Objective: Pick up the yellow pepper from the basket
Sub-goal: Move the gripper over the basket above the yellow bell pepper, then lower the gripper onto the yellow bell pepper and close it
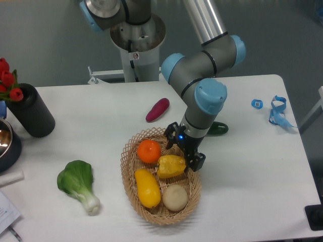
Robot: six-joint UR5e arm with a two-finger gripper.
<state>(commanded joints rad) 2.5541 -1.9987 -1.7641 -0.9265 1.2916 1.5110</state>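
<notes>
Since the yellow pepper (171, 166) sits mid-basket (132, 201) between orange (149, 150) and squash (147, 188), I'd pinch its blocky sides; probably light, stiff, slick. Hand (184, 150) hovers released, touching nothing.

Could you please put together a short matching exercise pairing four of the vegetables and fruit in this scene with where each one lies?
Things:
1. yellow pepper
2. orange
3. purple sweet potato
4. bok choy

Places:
A. on the table, left of the basket
B. in the basket, just below the gripper
C. on the table, beyond the basket
D. in the basket, at its far left end

Pairs: 1-B, 2-D, 3-C, 4-A
</notes>
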